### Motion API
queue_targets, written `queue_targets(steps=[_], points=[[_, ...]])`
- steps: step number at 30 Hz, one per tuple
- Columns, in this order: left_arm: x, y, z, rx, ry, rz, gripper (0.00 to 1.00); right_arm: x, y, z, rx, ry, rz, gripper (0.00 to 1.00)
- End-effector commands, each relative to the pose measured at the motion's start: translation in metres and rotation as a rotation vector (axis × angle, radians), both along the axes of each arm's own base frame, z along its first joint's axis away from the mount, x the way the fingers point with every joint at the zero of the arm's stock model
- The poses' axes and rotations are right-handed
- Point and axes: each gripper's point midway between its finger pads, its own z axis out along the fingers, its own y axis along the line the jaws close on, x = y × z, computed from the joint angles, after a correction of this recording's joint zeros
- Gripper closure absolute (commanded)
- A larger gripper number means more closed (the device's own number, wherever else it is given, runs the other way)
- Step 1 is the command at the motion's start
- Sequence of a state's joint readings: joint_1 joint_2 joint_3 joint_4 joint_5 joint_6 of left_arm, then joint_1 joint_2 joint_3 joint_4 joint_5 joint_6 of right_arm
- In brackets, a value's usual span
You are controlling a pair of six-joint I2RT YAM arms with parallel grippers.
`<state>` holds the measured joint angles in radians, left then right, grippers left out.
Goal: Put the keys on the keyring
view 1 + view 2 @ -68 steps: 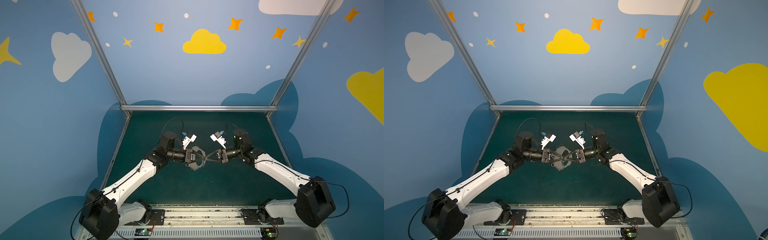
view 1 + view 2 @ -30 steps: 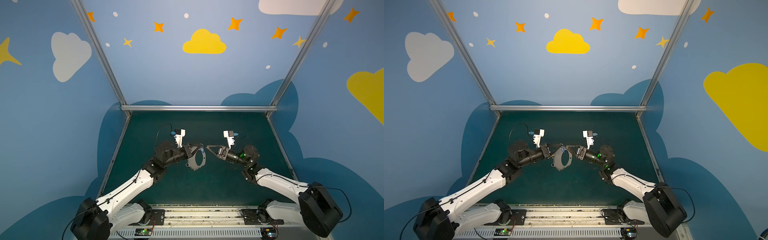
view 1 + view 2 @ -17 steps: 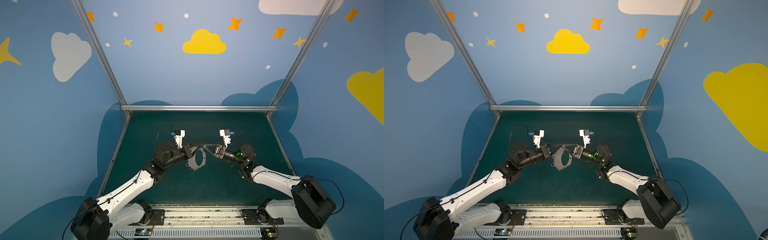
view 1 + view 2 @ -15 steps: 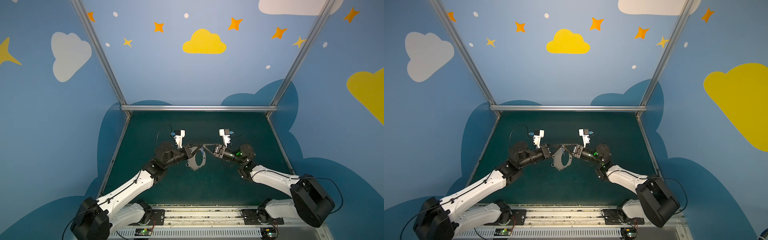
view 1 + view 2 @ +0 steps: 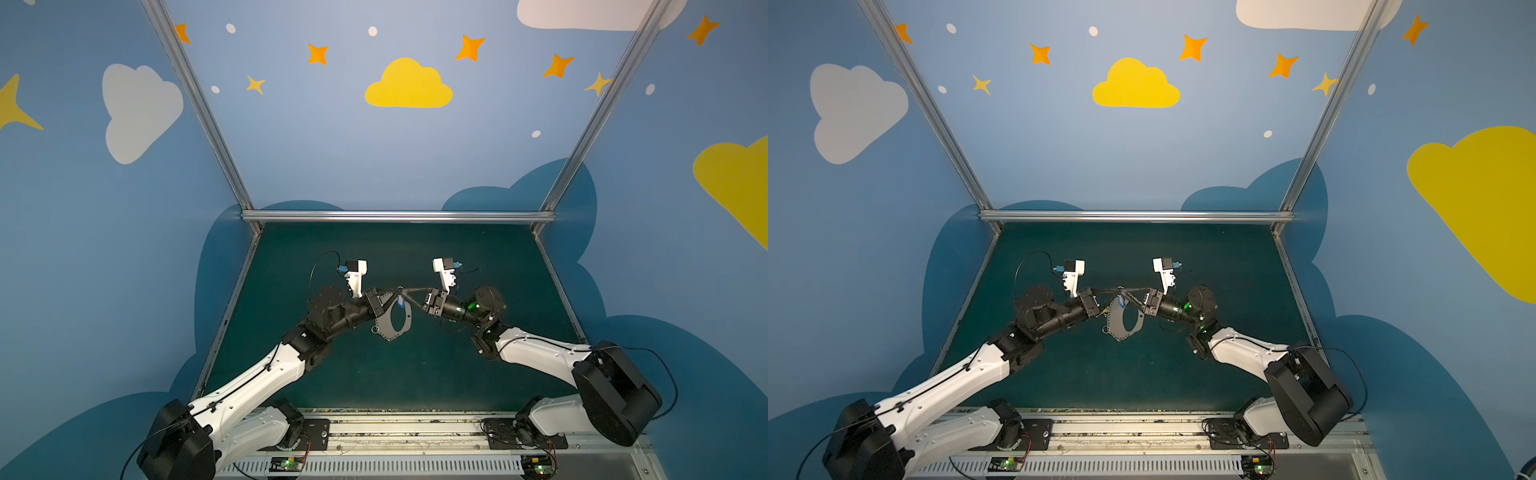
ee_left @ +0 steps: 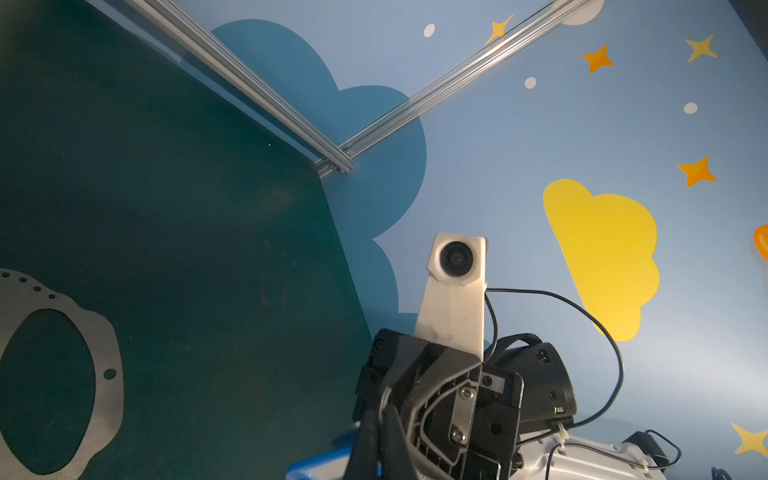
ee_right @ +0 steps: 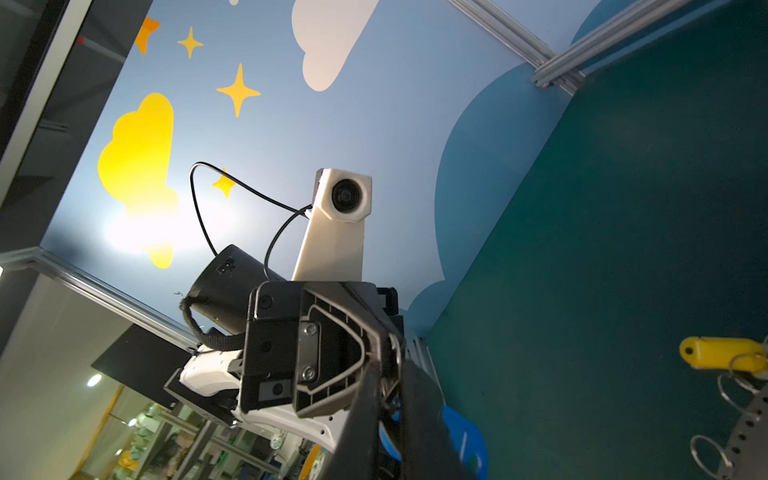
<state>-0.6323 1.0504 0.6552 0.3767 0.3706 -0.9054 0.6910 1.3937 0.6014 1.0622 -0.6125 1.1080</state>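
With the left end effector [image 5: 394, 290] clamped on the small wire ring of the blue-tagged key, meets the right end effector [image 5: 408, 291] tip to tip, likewise pinched shut. Shows the blue-tagged key [image 5: 400, 302] dangling just under those tips and the yellow-tagged key [image 7: 723, 353] at the keyring's rim, on the tabletop [image 5: 415, 374].

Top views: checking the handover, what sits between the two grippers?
In both top views, a small wire ring sits where they meet, the blue tag just beneath; the keyring plate lies on the table below.
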Motion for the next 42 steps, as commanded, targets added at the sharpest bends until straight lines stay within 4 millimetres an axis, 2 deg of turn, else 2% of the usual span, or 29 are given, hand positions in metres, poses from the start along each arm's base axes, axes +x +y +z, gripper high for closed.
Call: queue_targets(steps=[1,6,12,14,17,25,33,42], points=[[0.001,0.003,0.002,-0.003,-0.007,0.016,0.89,-0.004,0.003,0.013,0.017,-0.043,0.021,0.98],[-0.002,0.015,-0.003,0.057,0.013,0.042,0.67,-0.002,0.003,0.001,-0.062,-0.033,0.037,1.0],[-0.002,0.042,-0.008,0.111,0.082,0.013,0.6,-0.008,-0.002,-0.018,-0.239,-0.044,0.169,1.0],[-0.004,0.043,-0.011,0.137,0.108,-0.033,0.6,-0.011,-0.006,-0.021,-0.271,-0.054,0.208,1.0],[-0.012,0.034,-0.01,0.161,0.119,-0.137,0.62,-0.018,-0.009,-0.02,-0.284,-0.083,0.278,1.0],[-0.033,0.008,0.009,0.137,0.088,-0.373,0.62,-0.036,-0.008,-0.005,-0.253,-0.146,0.41,1.0],[-0.048,-0.006,0.002,0.185,0.102,-0.482,0.66,-0.045,-0.01,-0.001,-0.254,-0.156,0.467,1.0],[-0.056,-0.012,-0.003,0.206,0.112,-0.54,0.77,-0.048,-0.01,0.001,-0.249,-0.162,0.483,1.0]])
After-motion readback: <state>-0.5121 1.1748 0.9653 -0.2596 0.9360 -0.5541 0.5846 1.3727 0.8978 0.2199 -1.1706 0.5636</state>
